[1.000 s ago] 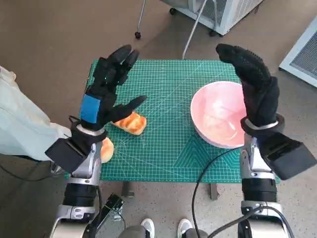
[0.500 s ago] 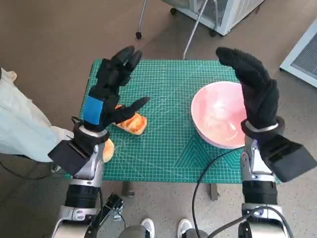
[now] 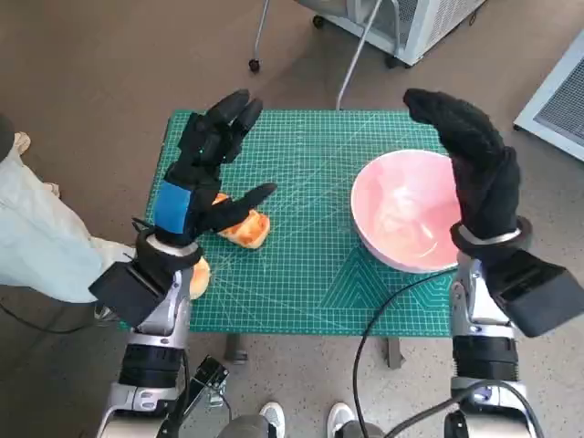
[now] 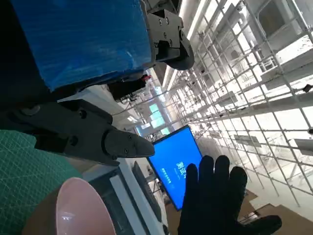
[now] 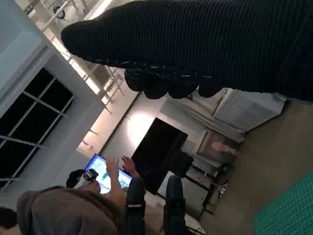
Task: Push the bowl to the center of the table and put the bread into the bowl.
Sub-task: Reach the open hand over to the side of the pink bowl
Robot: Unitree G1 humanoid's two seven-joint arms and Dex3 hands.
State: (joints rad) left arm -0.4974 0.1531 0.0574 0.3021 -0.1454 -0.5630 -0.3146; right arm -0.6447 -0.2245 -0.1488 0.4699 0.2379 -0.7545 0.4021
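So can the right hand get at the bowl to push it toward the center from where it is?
Probably yes. The right hand is open, raised by the pink bowl's outer side, with nothing between them, and bare green mat lies toward the center.

Bread partly behind left hand, second bread mostly hidden by forearm

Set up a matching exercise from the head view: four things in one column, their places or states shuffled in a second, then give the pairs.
Things
1. pink round bowl
2. golden bread roll
3. blue-taped left hand
4. black-gloved right hand

Places or states
A. raised and open above the bowl's right rim
B. lying on the green cutting mat, left part
C. raised and open above the bread
D. resting on the mat's right part, nothing inside

Pairs: 1-D, 2-B, 3-C, 4-A
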